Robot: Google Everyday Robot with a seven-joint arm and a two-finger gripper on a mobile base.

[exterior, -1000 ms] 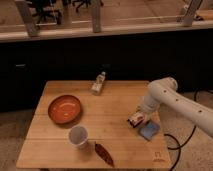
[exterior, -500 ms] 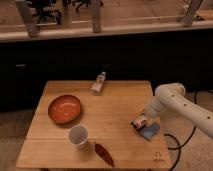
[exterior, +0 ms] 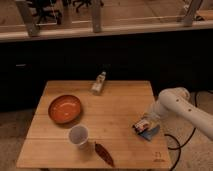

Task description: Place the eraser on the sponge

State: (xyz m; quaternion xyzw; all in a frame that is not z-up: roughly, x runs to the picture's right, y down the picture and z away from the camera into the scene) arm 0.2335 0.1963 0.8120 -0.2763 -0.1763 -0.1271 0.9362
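Note:
The eraser point(exterior: 141, 125), a small white block with a dark and reddish sleeve, is held over the left part of the light-blue sponge point(exterior: 151, 133) near the right edge of the wooden table point(exterior: 117, 112). My gripper point(exterior: 152, 118) is at the end of the white arm point(exterior: 175, 102), which reaches in from the right. It still holds the eraser.
An orange bowl point(exterior: 65, 108) sits at the table's left, with a white cup point(exterior: 79, 136) in front of it. A dark red leaf-shaped object point(exterior: 104, 153) lies near the front edge. A pale bottle-like object point(exterior: 99, 83) lies at the back. A black cable hangs off the right.
The arm has drawn back to the right, away from the table's middle. The eraser has moved with it over the sponge, which stays at the same spot near the right edge.

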